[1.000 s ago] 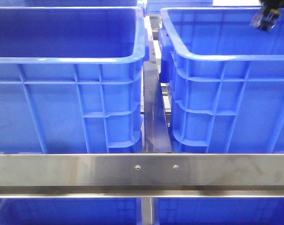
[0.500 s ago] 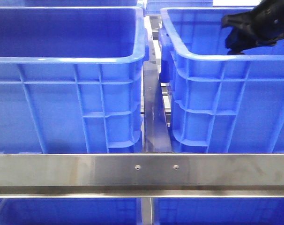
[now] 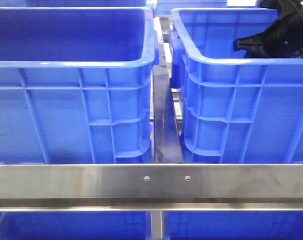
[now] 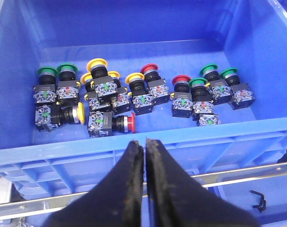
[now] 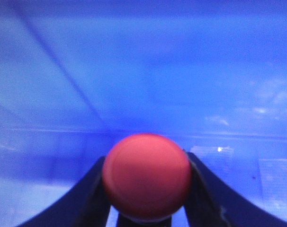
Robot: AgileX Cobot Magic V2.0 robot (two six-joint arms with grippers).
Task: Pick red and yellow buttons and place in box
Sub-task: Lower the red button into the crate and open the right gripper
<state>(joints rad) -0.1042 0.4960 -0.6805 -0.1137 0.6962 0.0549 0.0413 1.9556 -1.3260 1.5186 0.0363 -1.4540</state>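
Observation:
Several push buttons lie in a row on the floor of a blue crate (image 4: 219, 135) in the left wrist view. Yellow-capped ones (image 4: 97, 64) (image 4: 134, 78) and red-capped ones (image 4: 149, 69) (image 4: 130, 122) sit among green-capped ones (image 4: 47, 71). My left gripper (image 4: 144, 142) is shut and empty, outside that crate by its near rim. My right gripper (image 5: 147, 161) is shut on a red button (image 5: 147, 177), with blurred blue crate wall behind it. In the front view the right arm (image 3: 281, 32) hangs over the right crate (image 3: 231, 62); the button is hidden there.
Two tall blue crates stand side by side, the left one (image 3: 71, 64) and the right one, with a narrow metal gap between them. A steel rail (image 3: 151, 180) runs across in front. A small black clip (image 4: 259, 201) lies in a lower crate.
The right arm has come from the top right corner down and left over the right crate's rim.

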